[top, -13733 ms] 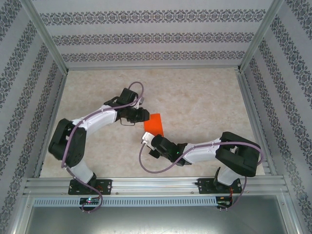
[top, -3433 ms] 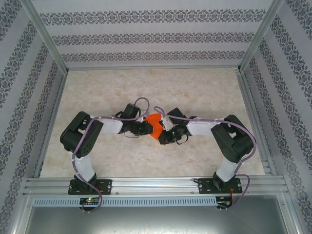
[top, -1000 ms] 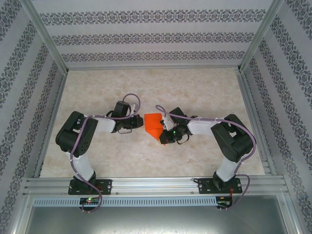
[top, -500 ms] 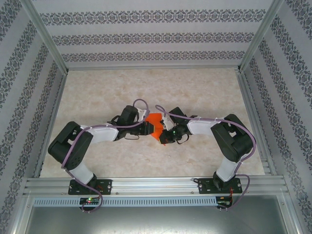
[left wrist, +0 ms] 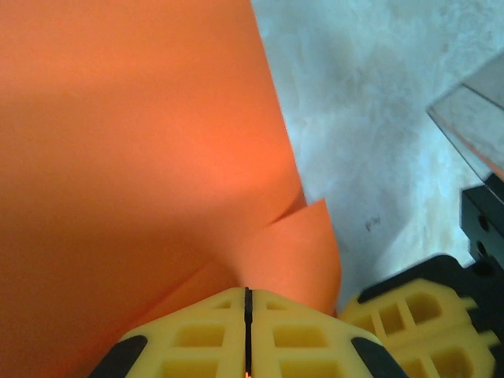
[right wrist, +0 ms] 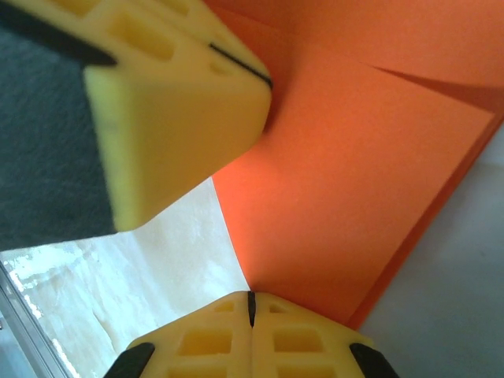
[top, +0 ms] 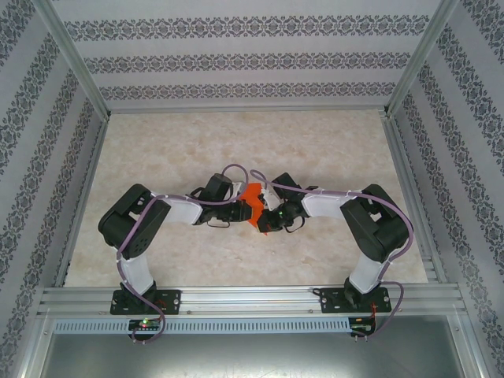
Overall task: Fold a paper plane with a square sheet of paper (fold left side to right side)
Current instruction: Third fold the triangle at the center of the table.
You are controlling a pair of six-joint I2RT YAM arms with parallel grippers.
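Here, near the middle of the pale marbled bench (top: 315, 150), we find the thin bright orange sheet of paper (top: 251, 198). It is folded into a narrower, creased shape and lies between the two arms, which reach in from either side so that their wrists nearly meet over it.

From the left wrist camera, we see the left claw (left wrist: 246, 293) with its ribbed yellow fingers (left wrist: 189, 339) pressed together, only a thin seam between them. The orange sheet spreads away from the tips across most of that view. A small folded flap (left wrist: 303, 252) stands just beside the tips on the right. One yellow finger of the other arm (left wrist: 417, 315) sits close by at the lower right, with bare bench beyond it.

From the right wrist camera, we see the right claw (right wrist: 250, 295) closed just as tightly. A pointed corner of the orange sheet comes right down to its tips. A doubled edge of the paper runs along the right side, and a crease crosses its upper part. The left claw's closed tip touches the sheet's upper left edge in this view.

We cannot tell whether either claw has paper pinched between its fingers or merely bears on it.
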